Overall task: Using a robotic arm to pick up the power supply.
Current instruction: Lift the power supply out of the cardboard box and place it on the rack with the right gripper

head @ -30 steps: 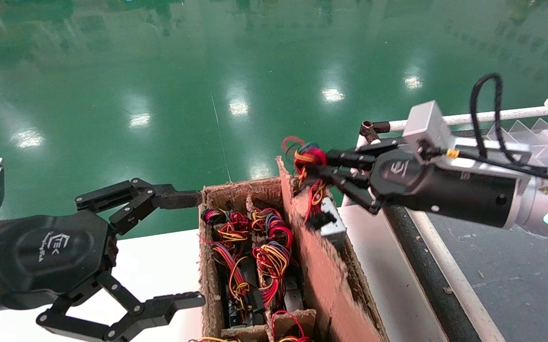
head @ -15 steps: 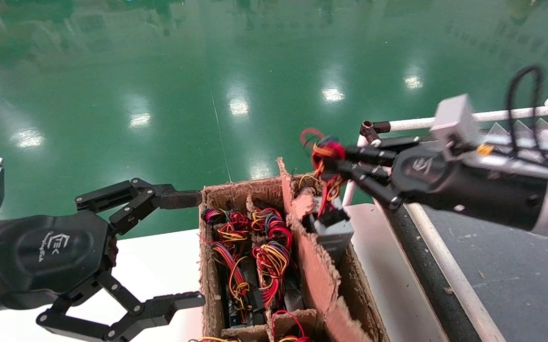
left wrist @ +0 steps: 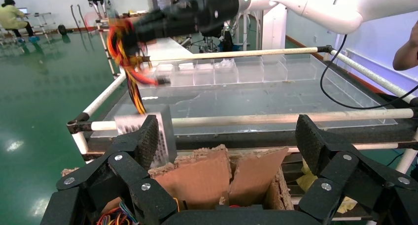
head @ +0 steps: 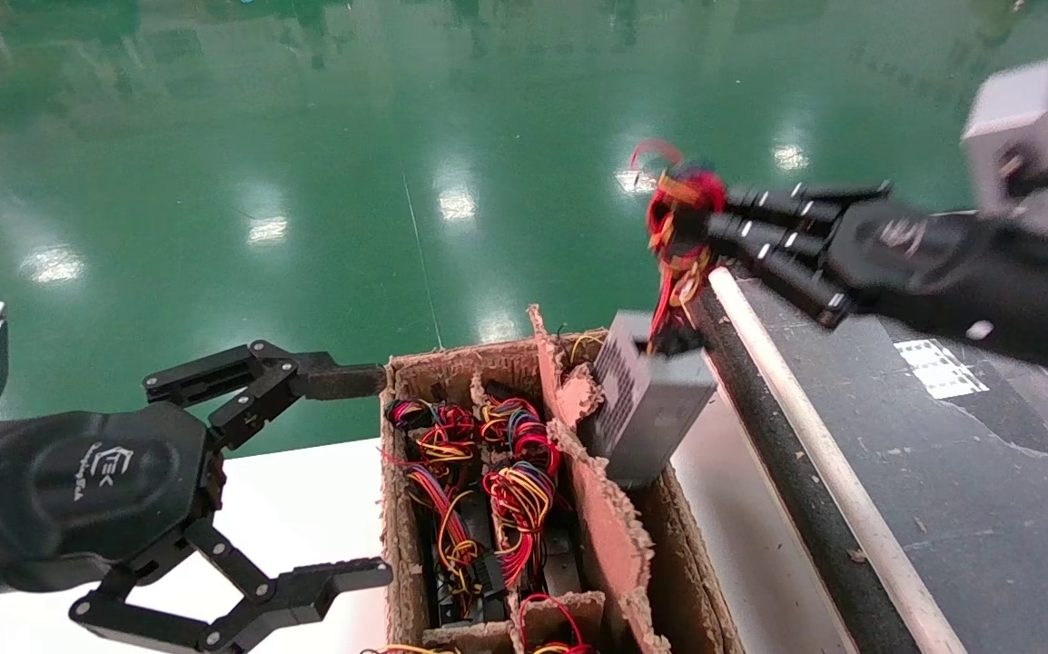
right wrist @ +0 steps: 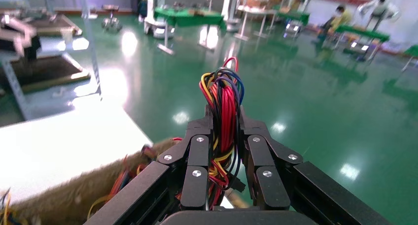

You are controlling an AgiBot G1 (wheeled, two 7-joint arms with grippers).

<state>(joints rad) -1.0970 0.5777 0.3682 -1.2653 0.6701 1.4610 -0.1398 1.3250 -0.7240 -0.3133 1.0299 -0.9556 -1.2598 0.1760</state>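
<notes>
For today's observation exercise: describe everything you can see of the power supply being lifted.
The power supply is a grey metal box with a perforated vent side. It hangs tilted, partly out of the cardboard box, its lower end still inside the right-hand compartment. Its bundle of red, yellow and black wires runs up into the right gripper, which is shut on it.

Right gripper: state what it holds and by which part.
The right gripper holds the power supply by its wire bundle, not the metal case, which hangs below over the cardboard box. The left gripper is open and empty.
</notes>
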